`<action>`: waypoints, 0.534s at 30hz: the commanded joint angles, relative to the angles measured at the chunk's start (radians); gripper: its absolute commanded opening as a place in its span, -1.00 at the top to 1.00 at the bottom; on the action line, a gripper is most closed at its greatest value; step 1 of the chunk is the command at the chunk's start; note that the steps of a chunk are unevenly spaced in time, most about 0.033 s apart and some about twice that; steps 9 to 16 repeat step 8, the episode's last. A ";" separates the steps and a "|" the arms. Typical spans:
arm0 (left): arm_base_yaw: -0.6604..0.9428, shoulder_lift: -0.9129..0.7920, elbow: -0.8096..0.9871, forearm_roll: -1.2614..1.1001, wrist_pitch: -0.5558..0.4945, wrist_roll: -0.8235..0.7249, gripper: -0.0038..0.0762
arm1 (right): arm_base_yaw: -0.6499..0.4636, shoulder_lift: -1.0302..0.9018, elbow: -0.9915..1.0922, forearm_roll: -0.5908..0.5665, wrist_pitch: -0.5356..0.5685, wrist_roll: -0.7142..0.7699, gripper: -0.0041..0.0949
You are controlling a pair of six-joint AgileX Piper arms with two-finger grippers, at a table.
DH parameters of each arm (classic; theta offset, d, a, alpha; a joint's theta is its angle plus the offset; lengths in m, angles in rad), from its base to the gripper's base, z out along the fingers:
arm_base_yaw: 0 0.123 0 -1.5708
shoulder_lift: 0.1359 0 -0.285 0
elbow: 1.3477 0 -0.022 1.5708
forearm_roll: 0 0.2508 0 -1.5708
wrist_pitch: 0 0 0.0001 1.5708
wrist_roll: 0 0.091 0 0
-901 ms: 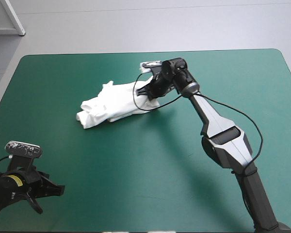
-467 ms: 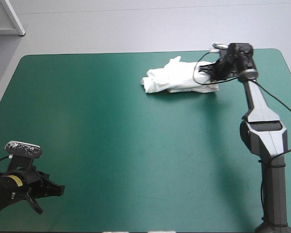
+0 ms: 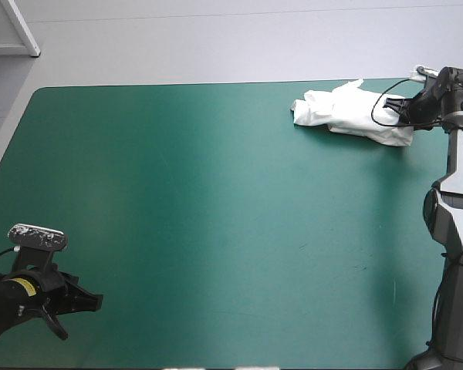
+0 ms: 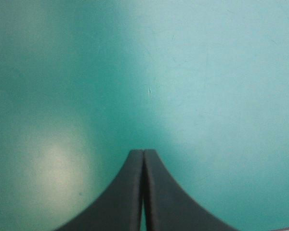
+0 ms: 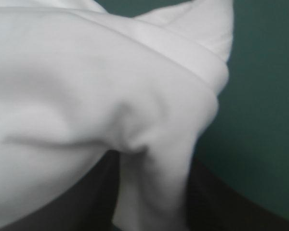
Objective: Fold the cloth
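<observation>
The white T-shirt point(image 3: 347, 113) lies as a crumpled bundle near the table's far right corner. My right gripper point(image 3: 405, 110) is at the bundle's right end, opening to let go of the T-shirt. In the right wrist view the T-shirt point(image 5: 86, 96) fills most of the picture, and a fold of it runs down between the black fingers point(image 5: 216, 202). My left gripper point(image 3: 92, 302) hangs above the near left corner of the teal-green cover, far from the T-shirt. Seen from the left wrist, the left gripper point(image 4: 143, 154) is shut with nothing in it, over bare cover.
The teal-green cover point(image 3: 216, 216) stretches bare between the two arms. The table's far edge and right edge run close to the T-shirt. A white frame leg point(image 3: 19, 27) stands beyond the far left corner.
My right gripper has dragged the T-shirt from the table's far middle to the far right corner. The left arm has not moved.
</observation>
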 commanded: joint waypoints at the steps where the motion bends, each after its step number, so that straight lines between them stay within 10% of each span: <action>1: -0.001 0.006 -0.024 0.000 0.033 -0.006 0.92 | -0.003 -0.094 -0.024 0.066 -0.001 -0.002 -0.64; 4: -0.001 0.006 -0.024 0.000 0.033 -0.005 0.92 | -0.003 -0.113 -0.024 0.145 0.000 0.033 -0.66; 8: -0.001 0.006 -0.024 0.008 0.031 0.038 0.92 | 0.005 -0.156 -0.024 0.293 0.000 0.048 -0.20; 16: -0.001 0.006 -0.024 0.008 0.031 0.038 0.92 | 0.005 -0.156 -0.024 0.293 0.000 0.048 -0.20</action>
